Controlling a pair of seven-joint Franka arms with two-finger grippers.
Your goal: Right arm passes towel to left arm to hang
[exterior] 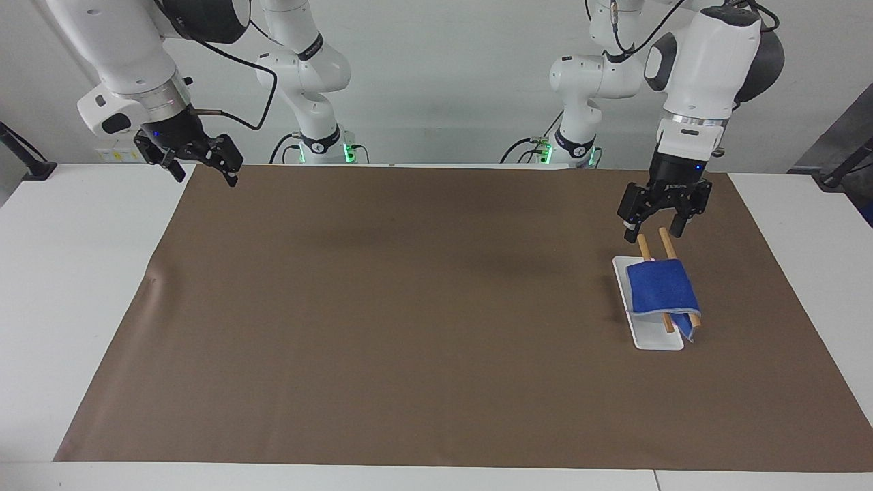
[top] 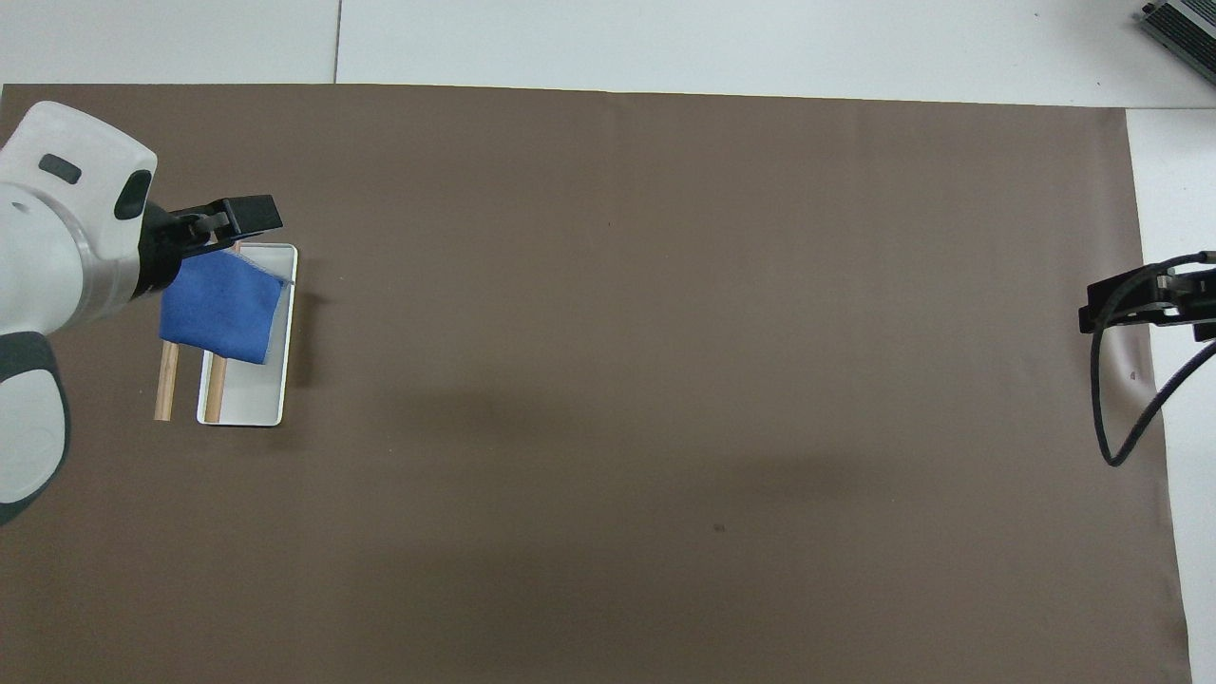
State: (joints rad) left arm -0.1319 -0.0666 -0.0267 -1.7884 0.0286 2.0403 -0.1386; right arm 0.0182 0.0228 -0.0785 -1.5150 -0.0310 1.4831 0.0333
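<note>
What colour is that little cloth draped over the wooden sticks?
Royal blue: the towel, clearest in the facing view.

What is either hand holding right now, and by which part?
Nothing. The towel hangs on the two wooden rods; the left hand is above them, open; the right hand waits.
</note>
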